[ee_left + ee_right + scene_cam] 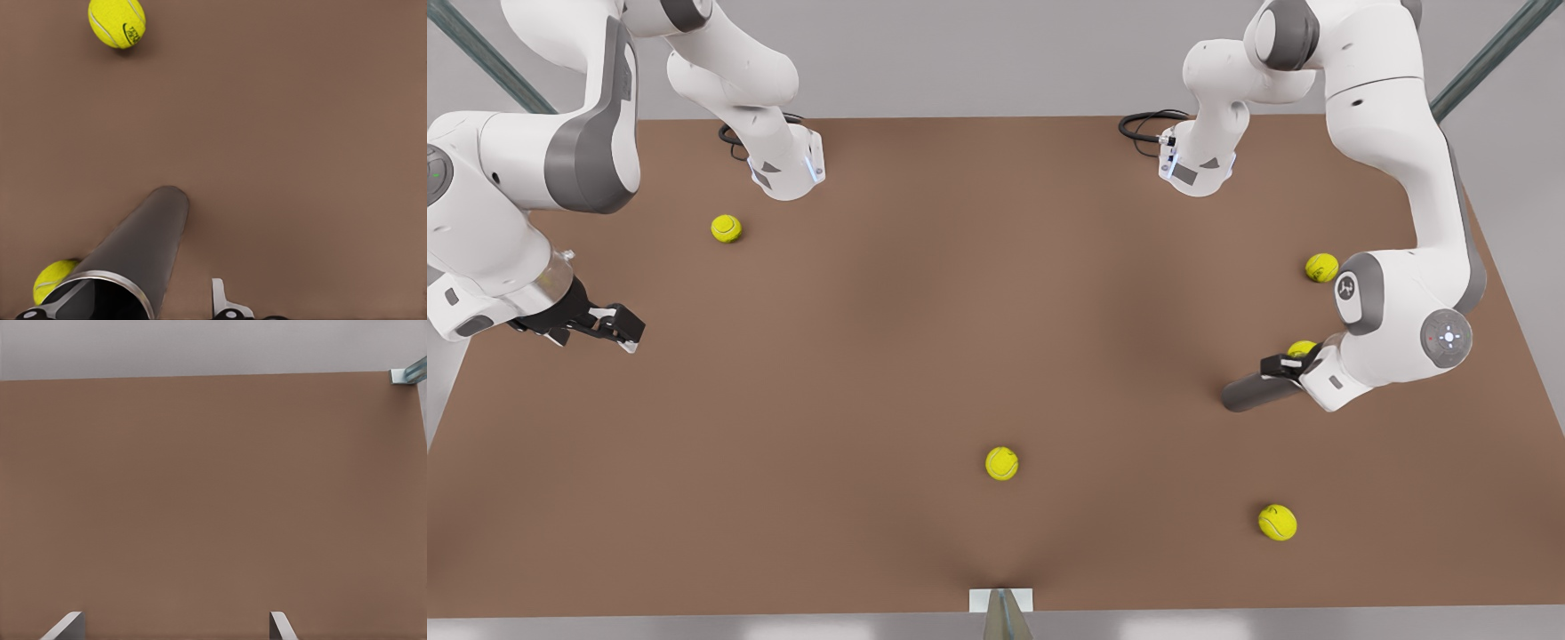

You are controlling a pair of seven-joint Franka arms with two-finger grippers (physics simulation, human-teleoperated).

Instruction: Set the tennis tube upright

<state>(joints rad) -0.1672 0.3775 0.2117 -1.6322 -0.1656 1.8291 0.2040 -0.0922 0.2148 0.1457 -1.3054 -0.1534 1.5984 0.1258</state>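
The tennis tube point(1249, 392) point(143, 240) lies on its side on the brown table point(925, 338) at the front view's right, a matte grey cylinder with its lighter open rim toward the wrist. My left gripper point(1285, 366) point(123, 297) is open and straddles that rim end. One finger point(223, 300) stands clearly apart from the tube's side. A tennis ball point(1302, 348) point(53, 280) rests right beside the tube, behind the gripper. My right gripper point(624, 331) point(175, 617) waits open over bare table at the front view's left, holding nothing.
Tennis balls lie scattered: one at the back left point(726, 228), one at the back right, one front centre point(1001, 463), one front right point(1277, 522) point(117, 22). Both arm bases point(787, 169) point(1196, 164) stand at the table's far side.
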